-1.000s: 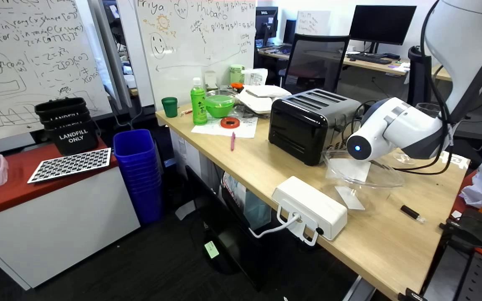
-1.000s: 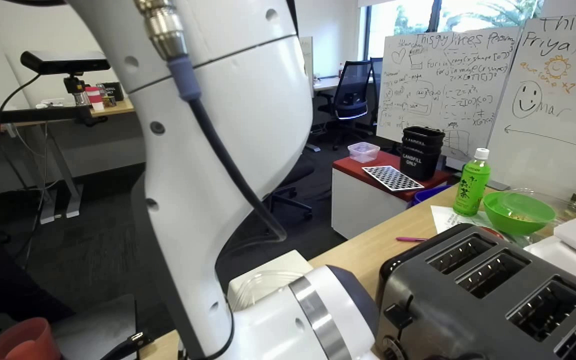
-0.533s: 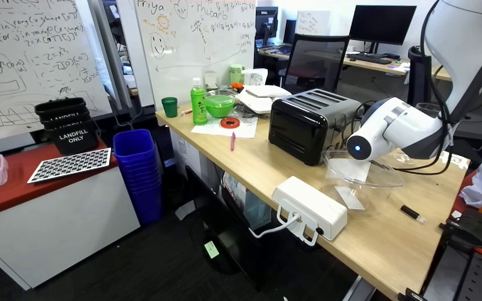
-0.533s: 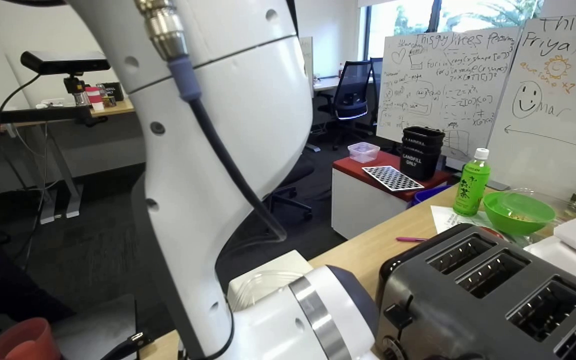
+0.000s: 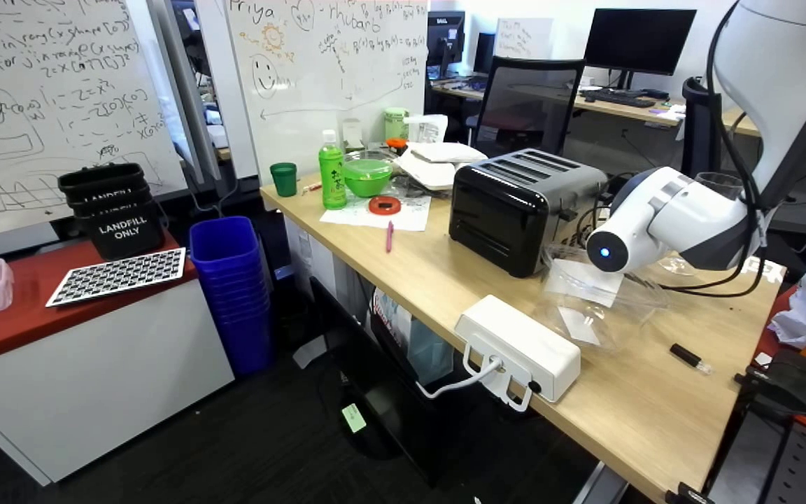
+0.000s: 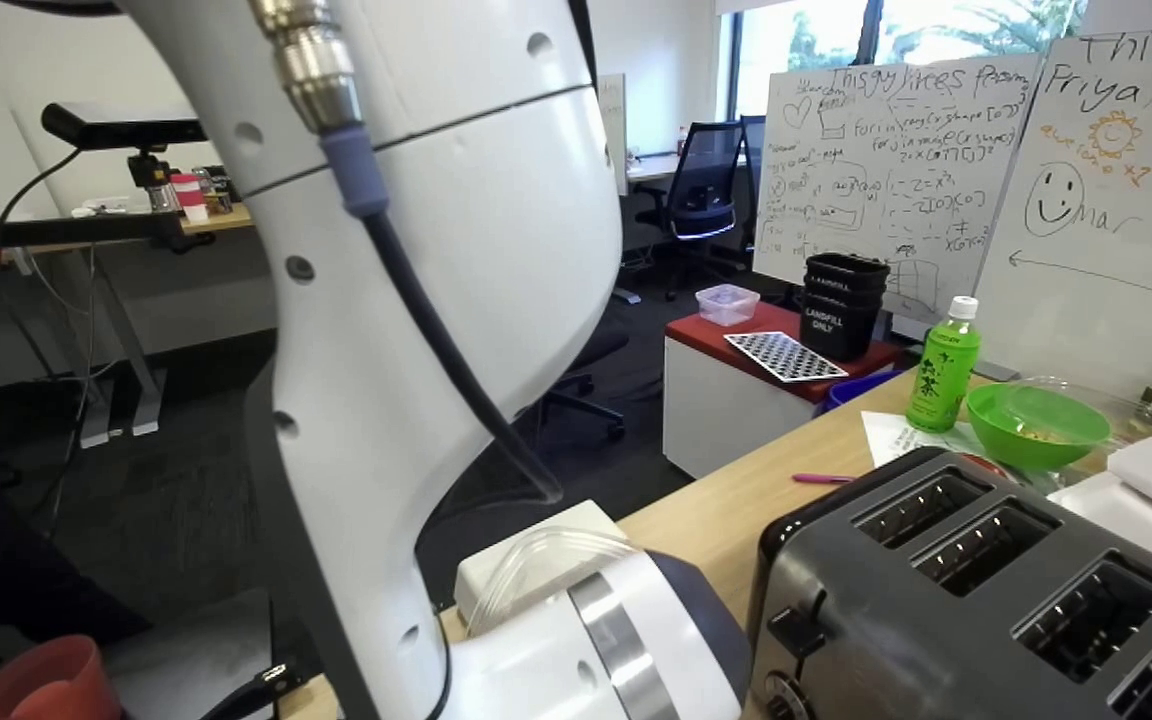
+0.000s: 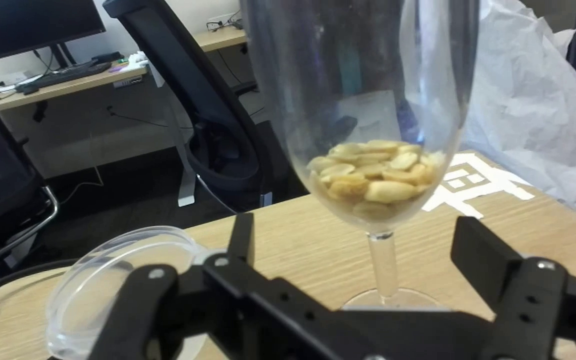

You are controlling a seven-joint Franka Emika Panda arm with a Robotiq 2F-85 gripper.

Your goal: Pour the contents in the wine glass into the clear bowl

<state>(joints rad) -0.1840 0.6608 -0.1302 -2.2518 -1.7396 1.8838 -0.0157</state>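
The wine glass [image 7: 355, 80] stands upright on the table in the wrist view, with peanuts [image 7: 373, 180] in the bottom of its cup. My gripper [image 7: 360, 247] is open; the stem shows between the fingers and touches neither. The glass also shows partly behind the arm in an exterior view [image 5: 718, 183]. The clear bowl [image 5: 602, 311] lies by the white box and looks tilted; its rim shows in an exterior view [image 6: 536, 570]. A clear round tub [image 7: 98, 295] leans at the wrist view's left; I cannot tell if it is this bowl. The gripper is hidden in both exterior views.
A black and steel toaster [image 5: 515, 217] stands beside the arm. The white rectangular box [image 5: 518, 346] sits at the table's edge. A black marker [image 5: 686, 355] lies on the table. Cables [image 5: 711, 288] lie near the glass. A white plastic bag [image 7: 533, 100] is beyond the table.
The arm has moved slightly to the right in an exterior view, away from the toaster. The clear bowl's rim has changed shape and looks shifted or tipped.
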